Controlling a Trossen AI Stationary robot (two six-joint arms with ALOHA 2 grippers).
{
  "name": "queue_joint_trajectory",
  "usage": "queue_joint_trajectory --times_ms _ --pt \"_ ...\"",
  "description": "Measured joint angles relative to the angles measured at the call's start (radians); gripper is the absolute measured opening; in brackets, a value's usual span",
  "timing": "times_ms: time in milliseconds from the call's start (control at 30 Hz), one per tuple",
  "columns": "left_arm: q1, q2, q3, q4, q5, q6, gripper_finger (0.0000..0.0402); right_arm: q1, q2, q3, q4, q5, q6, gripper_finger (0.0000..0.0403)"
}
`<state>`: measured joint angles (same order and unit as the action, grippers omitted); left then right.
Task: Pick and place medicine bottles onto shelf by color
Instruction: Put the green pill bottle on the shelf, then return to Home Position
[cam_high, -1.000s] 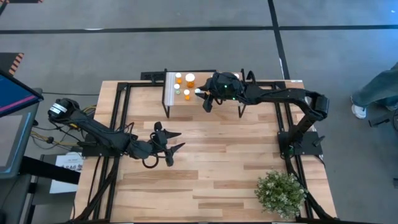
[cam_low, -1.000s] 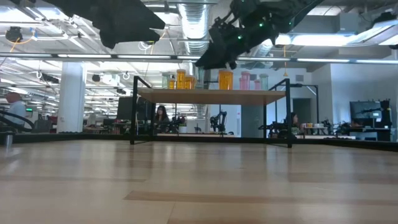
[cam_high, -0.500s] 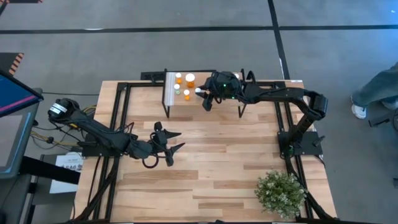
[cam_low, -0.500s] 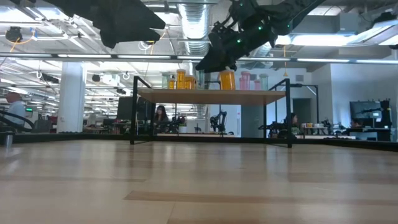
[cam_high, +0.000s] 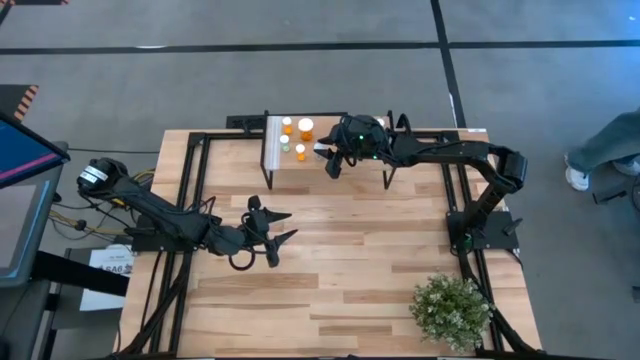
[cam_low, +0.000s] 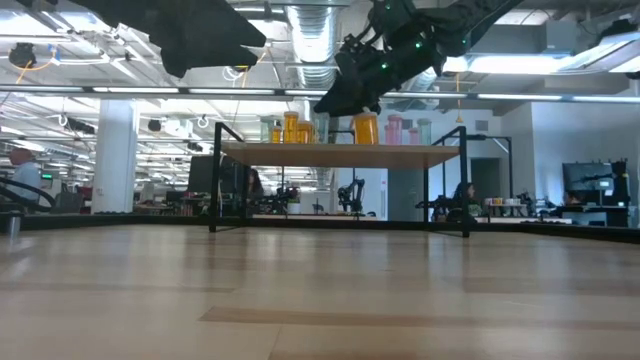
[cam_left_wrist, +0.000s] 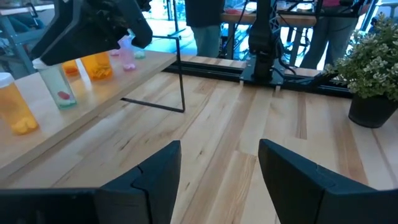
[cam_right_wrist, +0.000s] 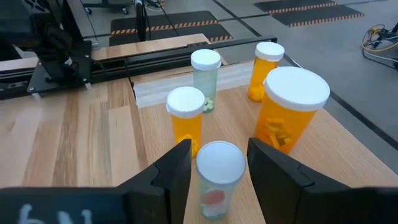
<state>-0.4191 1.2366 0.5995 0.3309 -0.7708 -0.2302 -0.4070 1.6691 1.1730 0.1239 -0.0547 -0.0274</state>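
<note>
Five medicine bottles show on the shelf (cam_high: 300, 165) near its white end in the right wrist view: three orange (cam_right_wrist: 186, 118), one of them large, and two clear-bodied. The right pincer (cam_right_wrist: 214, 163) hangs over the shelf, its fingers spread either side of one clear bottle (cam_right_wrist: 217, 178), which stands upright. The left pincer (cam_high: 272, 229) hovers spread and empty over the mid tabletop (cam_high: 380, 250).

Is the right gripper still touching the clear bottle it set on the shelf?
Cannot tell. In the right wrist view the right gripper brackets the clear bottle on the shelf, fingers parting, but no plain gap or contact shows.
</note>
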Motion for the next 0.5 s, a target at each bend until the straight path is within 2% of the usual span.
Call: queue_joint_trajectory --times_ms 500 --pt "0.000 0.000 0.000 0.000 0.000 0.000 0.0204 0.007 -0.040 -0.003 -0.035 0.002 0.004 0.0190"
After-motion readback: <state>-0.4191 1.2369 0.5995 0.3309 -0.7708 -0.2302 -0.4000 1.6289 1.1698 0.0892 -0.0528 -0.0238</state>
